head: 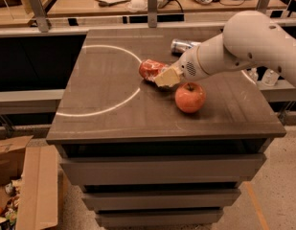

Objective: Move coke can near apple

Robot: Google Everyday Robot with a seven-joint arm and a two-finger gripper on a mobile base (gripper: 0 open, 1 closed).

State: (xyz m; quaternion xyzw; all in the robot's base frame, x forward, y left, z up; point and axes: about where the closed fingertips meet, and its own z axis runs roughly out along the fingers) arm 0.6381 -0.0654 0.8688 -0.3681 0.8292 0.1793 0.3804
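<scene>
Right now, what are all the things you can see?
coke can: one, red, lying on its side on the table.
apple: one, red, on the table near the coke can.
second can: one, silver, lying at the table's back.
table: one, dark brown, white arc on top.
cardboard box: one, brown, floor at lower left.
arm: one, white, reaching in from the picture's right.
gripper: one, beige, at the coke can's end.

Inspector: Illumination?
Assessor: Dim and warm, from overhead. The far desks are brightest. The white arm gleams. The gripper, releasing the coke can mid-table, shows pale.
Inspector: Shadows, glare?
Assessor: Soft shadow beneath the apple, faint sheen on the table, drawers murky
</scene>
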